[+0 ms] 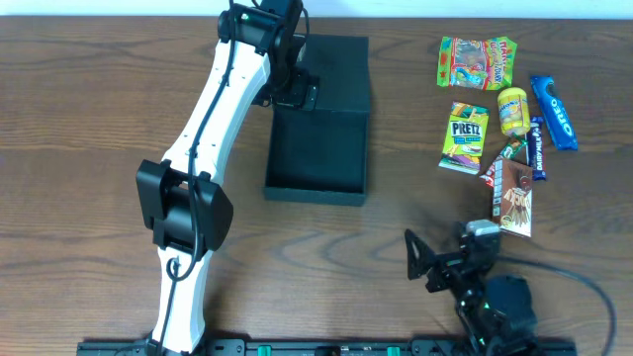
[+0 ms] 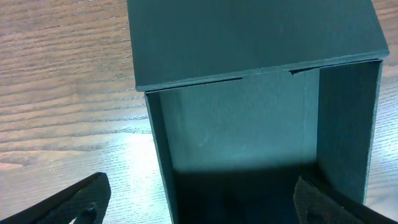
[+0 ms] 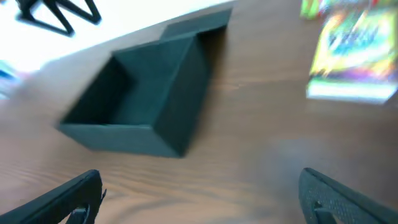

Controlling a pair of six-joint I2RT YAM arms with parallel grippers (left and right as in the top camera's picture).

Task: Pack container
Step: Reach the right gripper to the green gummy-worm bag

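The container (image 1: 316, 148) is a dark teal-black box in the table's middle. It stands open, with its flap lid (image 1: 338, 61) laid back on the far side. My left gripper (image 1: 303, 95) is open and empty, low over the box's far end by the hinge. In the left wrist view the box's inside (image 2: 249, 137) and lid (image 2: 249, 37) fill the frame, and the open jaws (image 2: 199, 205) straddle the box's left wall. My right gripper (image 1: 420, 262) is open and empty near the front right. Its wrist view shows open jaws (image 3: 202, 199) over bare wood, with the box (image 3: 143, 106) beyond.
Snack packets lie at the right: a gummy bag (image 1: 477, 62), a green Pretz packet (image 1: 465, 136) (also in the right wrist view (image 3: 354, 62)), a yellow packet (image 1: 512, 109), a blue Oreo pack (image 1: 554, 112), a dark bar (image 1: 537, 148) and a brown packet (image 1: 514, 198).
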